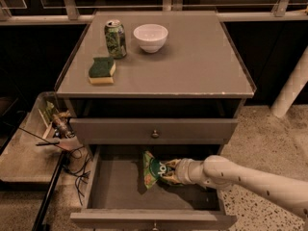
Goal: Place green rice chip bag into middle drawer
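The green rice chip bag stands on edge inside the open middle drawer, near the back middle of its grey floor. My gripper reaches in from the right on a white arm and is opening at the bag's right side. The bag's lower edge seems to touch the drawer floor. The drawer is pulled out wide, with its front panel at the bottom of the view.
The cabinet top holds a green soda can, a white bowl and a green-and-yellow sponge. The top drawer is shut above my arm. A low side table with clutter and cables stands at the left.
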Motion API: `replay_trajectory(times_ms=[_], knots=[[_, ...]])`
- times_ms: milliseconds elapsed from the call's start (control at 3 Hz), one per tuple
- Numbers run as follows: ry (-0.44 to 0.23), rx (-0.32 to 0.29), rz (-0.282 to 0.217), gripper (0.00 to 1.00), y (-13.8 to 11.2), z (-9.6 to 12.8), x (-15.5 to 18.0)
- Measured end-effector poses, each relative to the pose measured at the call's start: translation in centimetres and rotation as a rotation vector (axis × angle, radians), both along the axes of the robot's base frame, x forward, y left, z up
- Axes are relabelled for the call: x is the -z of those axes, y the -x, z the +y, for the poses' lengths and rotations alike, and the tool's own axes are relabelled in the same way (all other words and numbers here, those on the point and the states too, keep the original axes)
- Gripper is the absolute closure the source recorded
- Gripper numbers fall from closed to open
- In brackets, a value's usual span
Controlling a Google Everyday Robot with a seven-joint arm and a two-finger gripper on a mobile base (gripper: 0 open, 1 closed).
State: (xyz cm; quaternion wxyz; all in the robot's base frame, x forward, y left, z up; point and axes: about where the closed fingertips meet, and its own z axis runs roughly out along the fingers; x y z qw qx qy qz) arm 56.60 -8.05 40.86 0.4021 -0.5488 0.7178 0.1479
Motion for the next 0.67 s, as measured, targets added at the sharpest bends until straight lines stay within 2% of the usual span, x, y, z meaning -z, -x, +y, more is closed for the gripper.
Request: replay_trajectory(times_ms=[333, 667], knots=[[0.000, 0.000, 0.000, 0.12, 0.00, 0.00, 0.00], [0.000, 0.000, 0.000, 0.00, 0.00, 0.01, 0.00]])
